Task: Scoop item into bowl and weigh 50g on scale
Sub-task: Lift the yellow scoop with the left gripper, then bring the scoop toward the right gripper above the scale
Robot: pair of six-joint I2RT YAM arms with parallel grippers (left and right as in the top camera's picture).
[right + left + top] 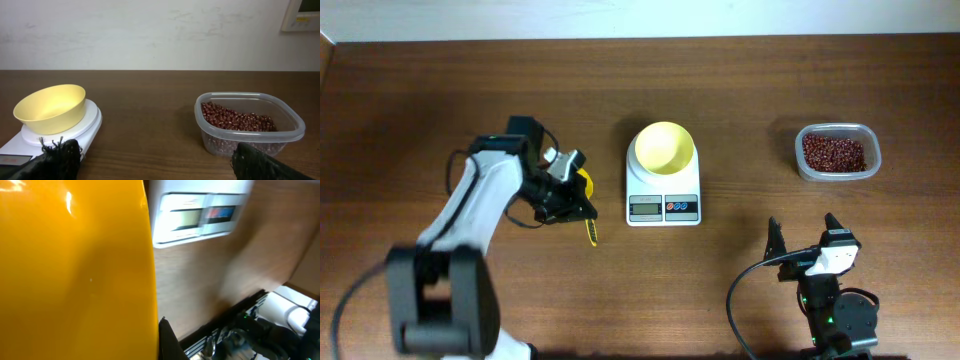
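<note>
Left gripper (576, 197) is clamped down tight on the yellow scoop (586, 182), just left of the scale (663, 208), low over the table (420, 100). Its wrist camera is about half filled with yellow plastic, the scale's display peeking in behind. The pale-yellow bowl (664, 147) sits squarely on the scale's platform, and from the right wrist it looks empty inside. Over on the far right, the beans (834, 152) lie heaped in the clear container (837, 127), well apart from the scale. Right gripper (802, 240) hangs near the front edge, fingers spread wide, gripping nothing, facing bowl and container.
</note>
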